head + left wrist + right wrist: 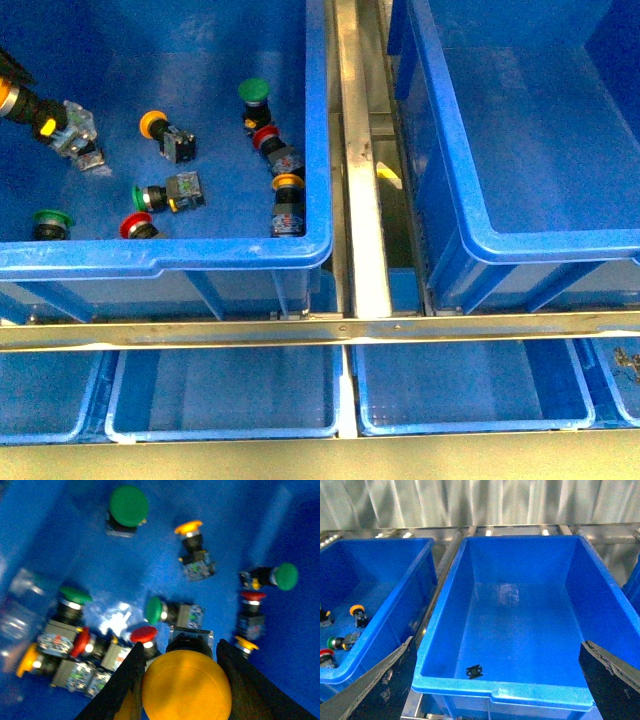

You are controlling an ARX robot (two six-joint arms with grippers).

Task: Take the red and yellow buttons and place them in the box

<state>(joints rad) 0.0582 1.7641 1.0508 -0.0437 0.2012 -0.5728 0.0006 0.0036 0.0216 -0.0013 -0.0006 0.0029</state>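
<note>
My left gripper (181,652) is shut on a yellow button (186,687), whose big round cap fills the gap between the dark fingers (122,680). In the front view it holds this button (60,128) at the far left of the left bin (170,255). Loose in that bin lie yellow buttons (152,124) (286,183) and red buttons (265,137) (135,226). The box (480,240) is the deep blue bin on the right. My right gripper (497,642) is open above the box's near rim (505,690). It is out of the front view.
Green-capped buttons (254,92) (50,218) (140,196) lie among the others. A small black piece (474,671) lies in the box. A metal rail (360,180) runs between the two bins. Shallow blue trays (225,400) (470,390) sit along the front.
</note>
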